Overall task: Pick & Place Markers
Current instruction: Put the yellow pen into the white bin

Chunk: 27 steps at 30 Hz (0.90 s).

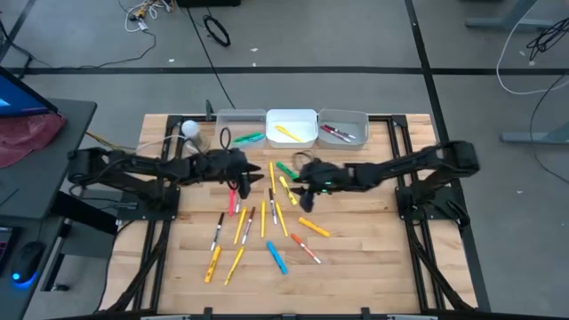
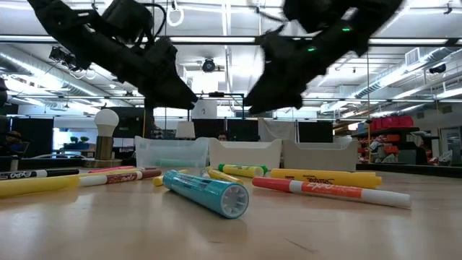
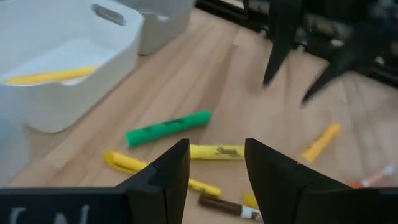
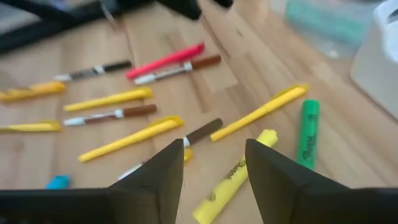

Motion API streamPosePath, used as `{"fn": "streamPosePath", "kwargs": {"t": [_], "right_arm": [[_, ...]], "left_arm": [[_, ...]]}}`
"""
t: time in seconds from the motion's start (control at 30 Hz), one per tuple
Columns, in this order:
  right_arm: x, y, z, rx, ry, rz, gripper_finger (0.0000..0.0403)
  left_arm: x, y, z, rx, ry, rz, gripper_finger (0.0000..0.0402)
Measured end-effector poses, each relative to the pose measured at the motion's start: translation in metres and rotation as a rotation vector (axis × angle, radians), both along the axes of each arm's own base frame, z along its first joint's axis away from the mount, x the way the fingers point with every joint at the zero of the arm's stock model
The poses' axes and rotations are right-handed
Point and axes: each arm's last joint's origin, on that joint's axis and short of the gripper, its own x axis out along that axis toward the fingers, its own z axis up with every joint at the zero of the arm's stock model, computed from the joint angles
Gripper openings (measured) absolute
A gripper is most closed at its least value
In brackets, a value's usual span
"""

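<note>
Seen from above, a wooden table carries three small bins in a row along its far edge and a scatter of markers across its middle. The sorting looks barely begun, as a judgement from how things lie: the left clear bin holds a green marker, the middle white bin holds a yellow marker, and the right clear bin holds a couple of red or dark ones. Well over a dozen markers lie loose on the table, so most of the work is left. The loose markers are thin pens and fatter highlighters, mostly yellow, with some orange, a blue one toward the near side, a pink-red one left of centre, a green one near the middle, and a few brown ones with white ends. They lie flat at all angles, some touching or crossing. Both arms reach in over the far part of the pile. The left claw hangs above the table with its two fingers apart and nothing between them; its wrist view shows a green and a yellow marker lying just beyond the fingertips. The right claw likewise stands open and empty over the middle markers, with a yellow highlighter and a brown marker below it.
</note>
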Motion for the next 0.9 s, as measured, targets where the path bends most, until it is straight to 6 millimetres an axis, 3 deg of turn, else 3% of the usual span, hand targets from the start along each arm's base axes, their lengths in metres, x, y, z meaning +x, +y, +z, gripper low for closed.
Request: {"fn": "streamPosePath", "kwargs": {"t": [0.2, 0.43, 0.67, 0.9], "right_arm": [[0.060, -0.016, -0.007, 0.031, 0.183, -0.061, 0.0189], [0.101, -0.040, -0.025, 0.057, 0.323, -0.132, 0.0201], [0.112, -0.057, -0.049, 0.069, 0.371, -0.170, 0.0189], [0.112, -0.061, -0.055, 0.064, 0.375, -0.173, 0.0151]], "left_arm": [[-0.005, -0.004, 0.012, 0.095, -0.018, 0.070, 0.0160], [-0.009, -0.004, 0.015, 0.126, -0.001, 0.070, 0.0160], [-0.010, -0.005, 0.012, 0.123, 0.025, 0.068, 0.0161], [-0.010, -0.005, 0.013, 0.123, 0.023, 0.068, 0.0161]]}}
